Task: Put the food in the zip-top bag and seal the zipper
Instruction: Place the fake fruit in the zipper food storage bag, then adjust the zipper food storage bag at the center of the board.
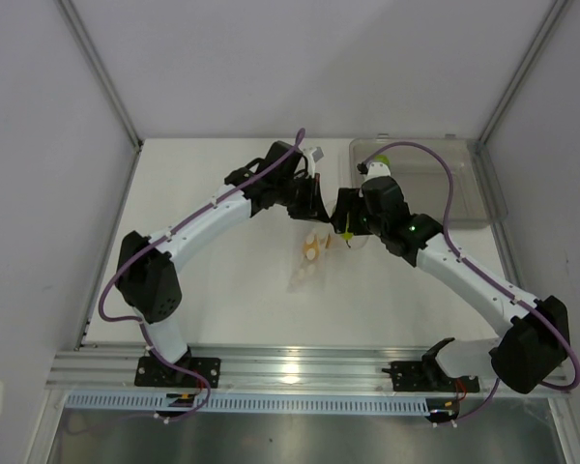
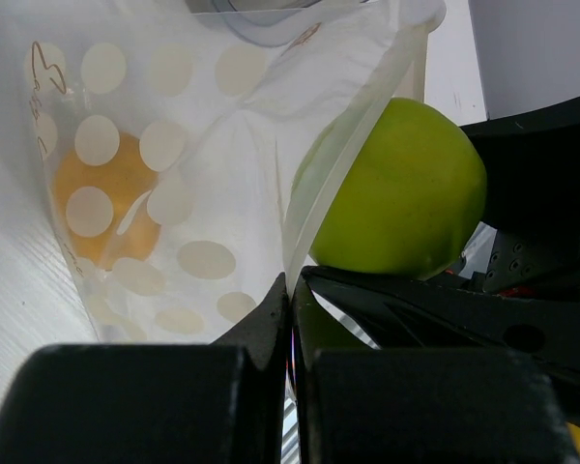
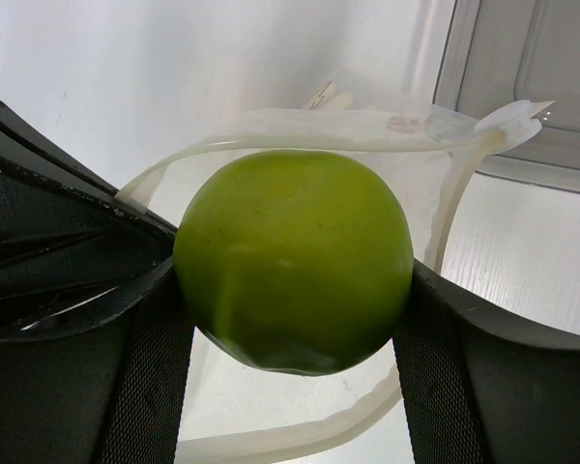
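White tabletop [image 1: 222,290] carries everything, with the left arm [image 1: 203,222] and right arm [image 1: 464,275] bent inward so their wrists nearly meet above its middle, and a clear tray [image 1: 464,208] off at the far right. Between the wrists lies the zip-top bag [image 2: 174,193], dotted and slack, trailing toward the near side in the overhead view. The left gripper [image 2: 292,290] has its jaws together, pinching one lip of the bag's mouth to hold it up. The right gripper [image 3: 295,290] has its jaws clamped on either side of a lime-green fruit [image 3: 295,261], which sits right at the opening, partly behind the lifted lip in the left wrist view but not clearly inside. An orange fruit [image 2: 106,203] already rests deep in the bag. The zipper [image 3: 300,126] arcs in a loop around and behind the green piece. I judge the insertion about half made, and the risks lie in the thin film: pushing forward could catch the fruit on the zipper strip and fold the mouth shut, or drag the lip out of the left pinch. Letting go too early would leave the fruit to roll out onto the tabletop.
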`<state>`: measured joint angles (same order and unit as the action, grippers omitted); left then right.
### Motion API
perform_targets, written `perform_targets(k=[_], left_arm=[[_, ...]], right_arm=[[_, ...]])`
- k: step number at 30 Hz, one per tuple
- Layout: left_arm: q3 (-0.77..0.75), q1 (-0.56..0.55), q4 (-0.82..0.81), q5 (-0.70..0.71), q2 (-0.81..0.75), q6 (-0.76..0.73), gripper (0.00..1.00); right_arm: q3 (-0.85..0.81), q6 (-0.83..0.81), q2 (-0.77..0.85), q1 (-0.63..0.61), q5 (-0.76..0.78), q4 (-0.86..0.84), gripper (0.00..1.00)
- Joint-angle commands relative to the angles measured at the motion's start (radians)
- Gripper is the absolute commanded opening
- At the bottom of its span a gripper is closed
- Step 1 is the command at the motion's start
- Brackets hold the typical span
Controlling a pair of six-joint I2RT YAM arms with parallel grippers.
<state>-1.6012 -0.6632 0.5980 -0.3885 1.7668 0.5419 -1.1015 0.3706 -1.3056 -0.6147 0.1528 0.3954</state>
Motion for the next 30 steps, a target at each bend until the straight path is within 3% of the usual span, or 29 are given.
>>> perform_targets(k=[1, 7, 13, 22, 30], left_arm=[[-0.029, 0.001, -0.010, -0.015, -0.018, 0.004, 0.01], [-0.026, -0.001, -0.018, -0.012, -0.026, 0.004, 0.01], [-0.026, 0.001, -0.020, -0.012, -0.029, 0.004, 0.01], [-0.014, 0.001, -0.018, -0.004, -0.036, 0.000, 0.01], [-0.043, 0.001, 0.002, -0.015, -0.050, 0.001, 0.01]], right_arm=[[-0.018, 0.022, -0.004, -0.010, 0.022, -0.040, 0.38], [-0.043, 0.019, -0.003, -0.011, 0.022, -0.015, 0.78], [-0.052, 0.022, 0.006, -0.011, 0.030, -0.004, 0.97], [-0.119, 0.033, 0.074, -0.010, 0.045, 0.037, 0.99], [-0.192, 0.070, 0.140, 0.001, 0.096, 0.172, 0.98]])
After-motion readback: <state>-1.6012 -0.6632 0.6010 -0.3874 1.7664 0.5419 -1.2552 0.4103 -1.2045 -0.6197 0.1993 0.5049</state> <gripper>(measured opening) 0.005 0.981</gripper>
